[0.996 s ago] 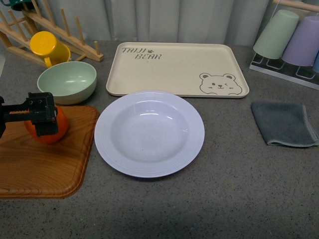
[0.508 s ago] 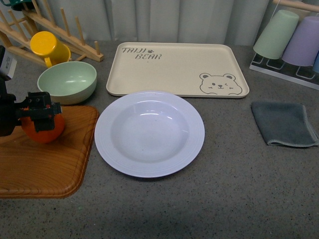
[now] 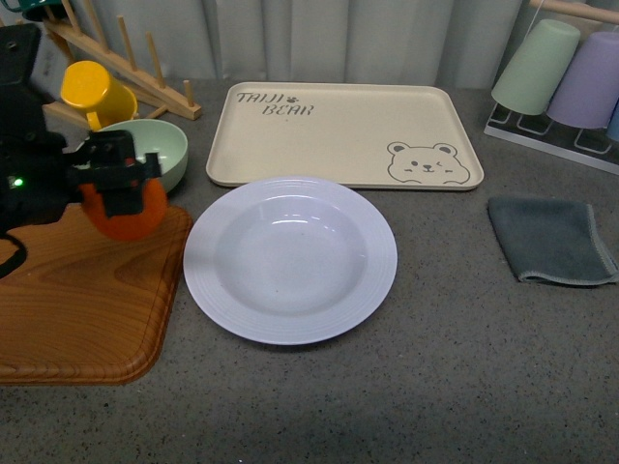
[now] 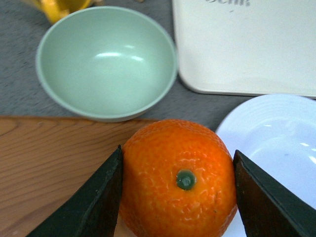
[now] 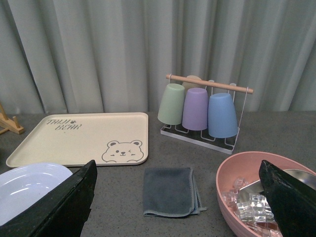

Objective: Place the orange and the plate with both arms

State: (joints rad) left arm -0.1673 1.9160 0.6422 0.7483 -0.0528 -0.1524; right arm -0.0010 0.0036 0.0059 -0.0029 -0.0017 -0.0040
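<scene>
My left gripper [image 3: 118, 186] is shut on the orange [image 3: 124, 215], held above the right edge of the wooden board [image 3: 77, 300], just left of the plate. In the left wrist view the orange [image 4: 177, 180] sits between the two black fingers, green stem spot facing the camera. The pale lavender-white plate [image 3: 290, 258] lies empty at the table's middle; its edge shows in the left wrist view [image 4: 276, 143] and the right wrist view [image 5: 29, 190]. My right gripper [image 5: 180, 202] is open and empty, out of the front view.
A mint-green bowl [image 3: 160, 147] and a yellow cup [image 3: 92, 92] stand behind the orange. The cream bear tray [image 3: 343, 133] lies behind the plate. A grey cloth [image 3: 551, 240], a cup rack [image 3: 561, 82] and a pink bowl of ice [image 5: 261, 192] are to the right.
My left gripper has lifted the orange off the wooden board and carried it up and to the right, toward the plate. The plate has not moved.
</scene>
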